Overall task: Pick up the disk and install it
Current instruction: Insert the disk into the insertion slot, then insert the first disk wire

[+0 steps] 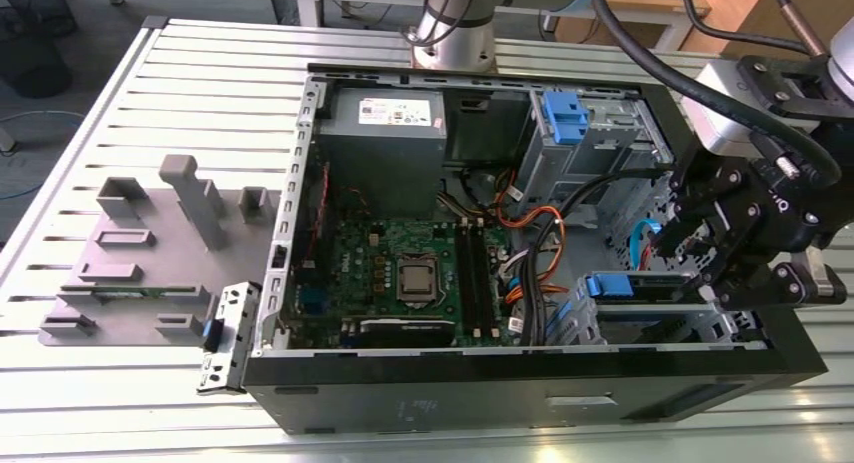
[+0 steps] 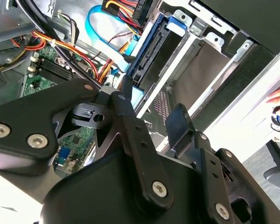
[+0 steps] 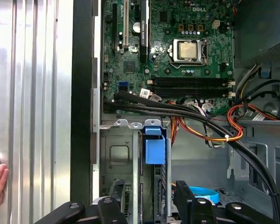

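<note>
- Slatted table (image 1: 147,413) carries the open case (image 1: 534,388), laid flat so I reach inside from above.
- Gripper (image 3: 149,186) hovers over the bay (image 3: 116,156), fingers (image 3: 183,193) spread, grasping nothing.
- Disk (image 3: 155,150) sits on edge in that bay, long axis along it, blue tab toward the motherboard (image 3: 130,65).

White logo print on the motherboard (image 3: 168,70), a printed sticker (image 1: 398,111) on the power supply (image 1: 387,141) (wording illegible).
</note>
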Robot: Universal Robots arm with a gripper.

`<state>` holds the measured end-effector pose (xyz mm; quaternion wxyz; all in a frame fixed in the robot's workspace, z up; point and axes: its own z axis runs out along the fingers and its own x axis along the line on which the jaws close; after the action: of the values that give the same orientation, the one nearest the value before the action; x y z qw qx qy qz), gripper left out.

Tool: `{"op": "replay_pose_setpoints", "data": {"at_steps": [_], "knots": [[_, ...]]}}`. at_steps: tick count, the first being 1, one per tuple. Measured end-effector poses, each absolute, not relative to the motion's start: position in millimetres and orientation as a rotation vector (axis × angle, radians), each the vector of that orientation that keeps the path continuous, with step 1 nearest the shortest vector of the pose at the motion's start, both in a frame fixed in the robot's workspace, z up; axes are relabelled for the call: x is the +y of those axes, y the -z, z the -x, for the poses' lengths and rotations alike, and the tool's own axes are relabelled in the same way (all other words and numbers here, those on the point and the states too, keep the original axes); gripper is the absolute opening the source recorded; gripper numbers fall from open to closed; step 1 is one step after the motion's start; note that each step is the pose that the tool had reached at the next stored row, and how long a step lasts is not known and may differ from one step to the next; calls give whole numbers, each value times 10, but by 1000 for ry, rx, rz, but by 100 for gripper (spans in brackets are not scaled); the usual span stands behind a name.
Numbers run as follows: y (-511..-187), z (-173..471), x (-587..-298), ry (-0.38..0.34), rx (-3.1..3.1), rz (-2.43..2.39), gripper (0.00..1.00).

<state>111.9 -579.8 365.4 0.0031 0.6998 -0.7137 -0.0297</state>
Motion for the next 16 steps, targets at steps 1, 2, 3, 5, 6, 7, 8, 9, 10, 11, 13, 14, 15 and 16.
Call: {"op": "replay_pose_setpoints", "data": {"at_steps": [1, 2, 3, 5, 6, 7, 8, 9, 10, 11, 13, 14, 15, 16], "knots": [[-3654, -1119, -5798, 93, -2238, -2194, 55], [-3654, -1119, -5798, 93, -2238, -2194, 55], [-3650, -1118, -5798, 93, -2238, -2194, 55], [-3647, -1119, -5798, 93, -2238, -2194, 55], [-3646, -1119, -5798, 93, -2238, -2194, 55], [-3647, -1119, -5798, 93, -2238, -2194, 55], [-3646, -1119, -5798, 93, -2238, -2194, 55], [-3646, -1119, -5798, 93, -2238, -2194, 55], [-3646, -1119, -5798, 93, -2238, -2194, 55], [-3646, -1118, -5798, 93, -2238, -2194, 55], [-3644, -1118, -5795, 93, -2238, -2194, 55], [-3644, -1118, -5790, 93, -2238, -2195, 55], [-3645, -1118, -5784, 93, -2238, -2194, 55], [-3646, -1118, -5770, 93, -2238, -2194, 55]]}}
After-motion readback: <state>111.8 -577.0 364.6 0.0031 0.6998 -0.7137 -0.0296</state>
